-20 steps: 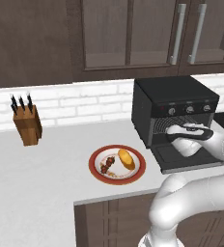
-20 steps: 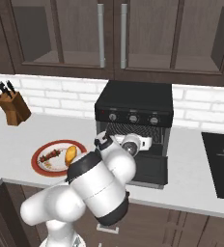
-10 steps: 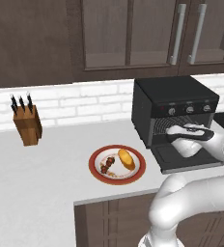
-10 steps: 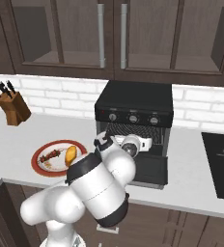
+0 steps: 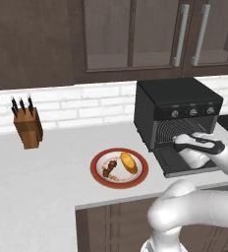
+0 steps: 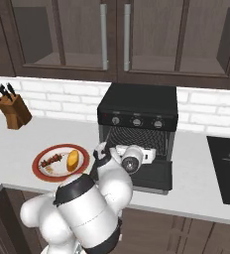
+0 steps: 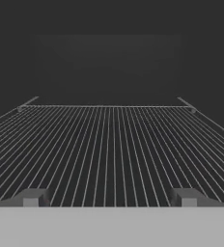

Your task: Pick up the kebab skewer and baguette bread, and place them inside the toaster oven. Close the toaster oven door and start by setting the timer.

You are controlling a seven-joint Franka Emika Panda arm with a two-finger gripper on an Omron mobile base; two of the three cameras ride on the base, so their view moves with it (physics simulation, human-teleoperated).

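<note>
The black toaster oven (image 5: 177, 96) (image 6: 137, 101) stands on the counter with its door (image 5: 171, 163) (image 6: 154, 177) dropped flat. My gripper (image 5: 194, 141) (image 6: 143, 153) hovers over the lowered door at the oven mouth, open and holding nothing. In the hand view the wire rack (image 7: 114, 144) stretches ahead into the dark cavity, and my gripper (image 7: 109, 198) has its fingertips (image 7: 32, 197) wide apart. To the oven's left a red-rimmed plate (image 5: 99, 174) (image 6: 40, 173) carries the kebab skewer (image 5: 109, 167) (image 6: 52, 160) and, beside it, the baguette bread (image 5: 128, 162) (image 6: 73, 159).
A wooden knife block (image 5: 27, 127) (image 6: 14, 110) stands at the back left by the white brick wall. A black cooktop (image 6: 228, 168) lies right of the oven. Dark wall cabinets (image 5: 135, 34) hang above. Silver knobs (image 6: 137, 120) line the oven's front.
The hand has drawn back a little from the oven mouth. The plate, the food and the oven door stay as they were.
</note>
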